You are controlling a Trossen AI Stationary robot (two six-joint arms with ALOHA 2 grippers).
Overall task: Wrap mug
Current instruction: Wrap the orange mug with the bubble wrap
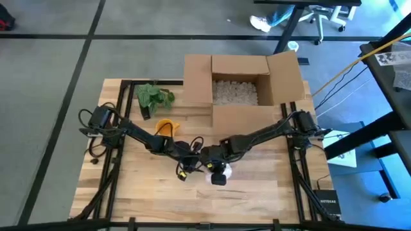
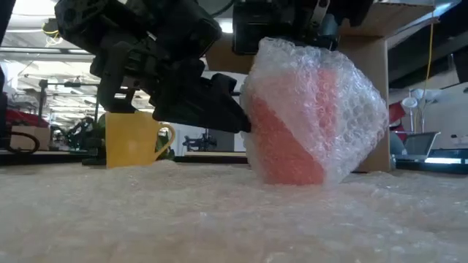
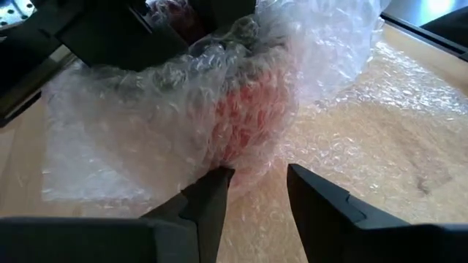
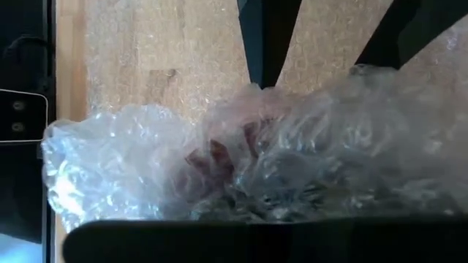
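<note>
Your red mug (image 2: 292, 139) sits near the front middle of the wooden table (image 1: 270, 192), already bundled in bubble wrap (image 2: 344, 95) and resting on the spread sheet. Your left gripper (image 3: 252, 191) has its fingers parted, one tip touching the wrap's side. Your right gripper (image 1: 218, 168) is on top of the bundle; whether its fingers are clamped cannot be told. Press down steadily from above while you tuck the loose flap under, so the wrap doesn't spring open. The yellow mug (image 2: 131, 139) and cardboard box (image 1: 241, 86) stand near each other.
</note>
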